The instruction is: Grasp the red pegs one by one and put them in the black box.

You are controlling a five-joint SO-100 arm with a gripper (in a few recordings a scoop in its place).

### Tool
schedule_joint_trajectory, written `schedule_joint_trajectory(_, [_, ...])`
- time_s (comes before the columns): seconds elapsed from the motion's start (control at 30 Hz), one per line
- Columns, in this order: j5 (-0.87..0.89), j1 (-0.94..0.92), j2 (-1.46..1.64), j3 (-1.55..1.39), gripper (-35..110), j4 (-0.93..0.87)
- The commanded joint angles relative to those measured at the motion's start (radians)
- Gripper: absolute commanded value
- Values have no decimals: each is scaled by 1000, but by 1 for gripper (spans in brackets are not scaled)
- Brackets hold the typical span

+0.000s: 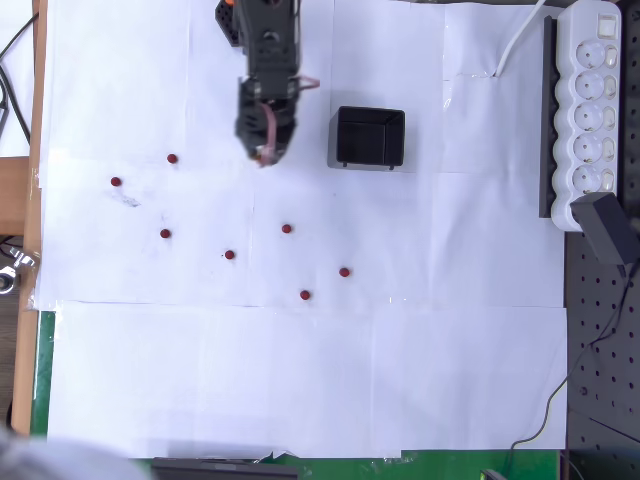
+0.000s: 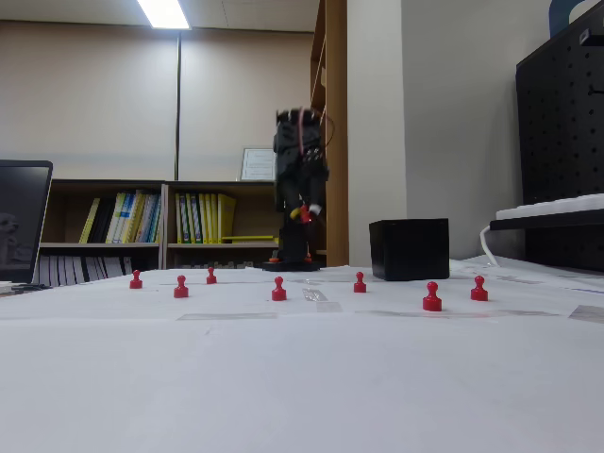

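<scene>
Seven small dark-red round pegs [image 1: 229, 255] lie scattered, well apart, on the white paper-covered worktop [image 1: 300, 380]. The gripper [image 1: 268, 152] hangs raised left of the square black plastic open-topped box [image 1: 370, 137]. Its fingers appear to pinch another red peg [image 2: 305, 215], probably being carried to the box.

7 red pegs [image 1: 229, 255] stand on the white paper — 1 black box [image 1: 370, 137] near its far edge, 1 white power strip [image 1: 592, 110] at its right edge, and 1 arm — in the overhead view.
</scene>
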State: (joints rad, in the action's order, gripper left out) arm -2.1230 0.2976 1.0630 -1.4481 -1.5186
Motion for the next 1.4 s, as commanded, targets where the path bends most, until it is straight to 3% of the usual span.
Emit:
schedule_joint_trajectory(0.0, [-133,210,0,-192,0,-91])
schedule_joint_trajectory(0.23, [-278,451,238,-281,0,-31])
schedule_joint_trajectory(0.57, [-305,509,485,-270,3,135])
schedule_joint_trajectory(0.93, [-314,483,270,-282,21,78])
schedule_joint_trajectory(1.2, [-114,244,-183,-187,21,75])
schedule_joint_trajectory(1.37, [130,-46,-348,167,20,169])
